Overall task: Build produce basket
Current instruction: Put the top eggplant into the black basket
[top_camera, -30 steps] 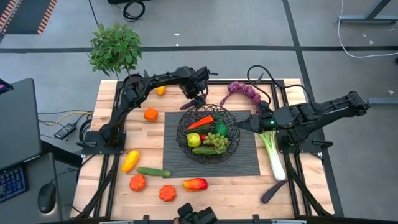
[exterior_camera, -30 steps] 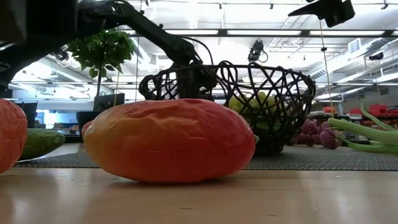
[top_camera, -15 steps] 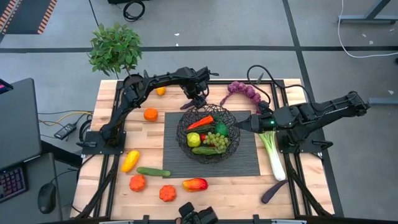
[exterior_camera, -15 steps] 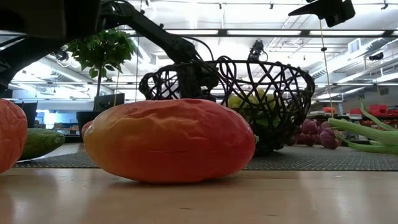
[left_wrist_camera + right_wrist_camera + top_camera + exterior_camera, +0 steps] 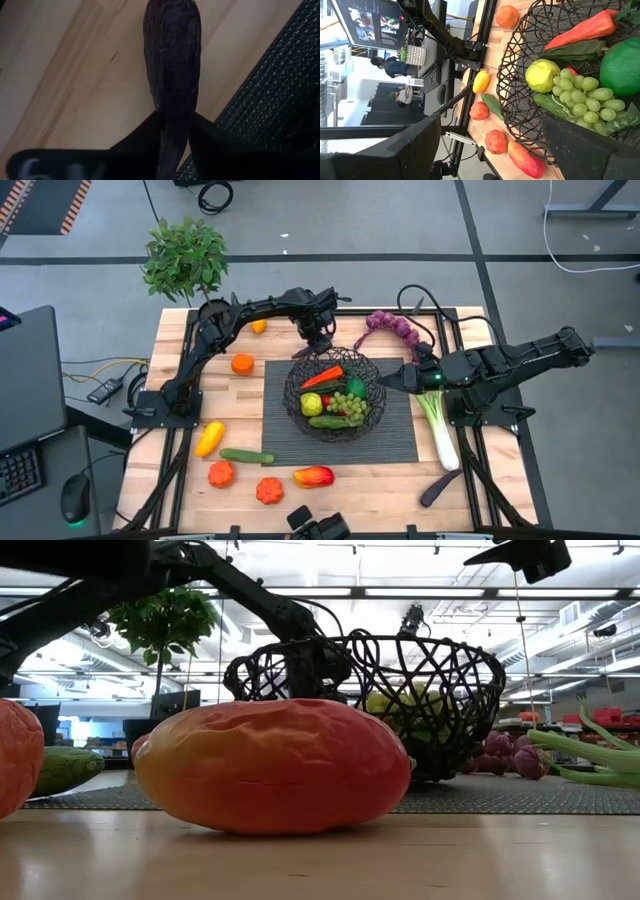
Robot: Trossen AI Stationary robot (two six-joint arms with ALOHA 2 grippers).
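The black wire basket (image 5: 300, 380) stands on a dark mat (image 5: 400, 435) at mid-table. It holds an orange carrot (image 5: 322, 376), green grapes (image 5: 345, 404), a lemon (image 5: 312, 405) and a cucumber. My left gripper (image 5: 318, 340) is at the basket's far rim, shut on a dark purple aubergine (image 5: 172, 55) that stretches away over the wood beside the mat's edge. My right gripper (image 5: 388, 382) waits open at the basket's right rim, its fingers (image 5: 415, 150) apart with nothing between them. My left gripper pinches the aubergine between its two fingers (image 5: 142, 137), on the narrower end nearest the wrist (image 5: 175, 125). The fingers lie along the fruit. I cannot tell whether it is lifted or lying on the wood.
Loose produce lies around the mat: an orange (image 5: 242, 363), yellow pepper (image 5: 208, 438), cucumber (image 5: 247, 456), two tomatoes (image 5: 220, 474), a red-yellow fruit (image 5: 314, 476), a string of purple onions (image 5: 392, 326), a leek (image 5: 438, 428) and another aubergine (image 5: 440, 488). A potted plant (image 5: 185, 260) stands at the far left corner.
My left gripper has edged slightly toward the table's right, close by the basket's far rim. The right arm has kept still.
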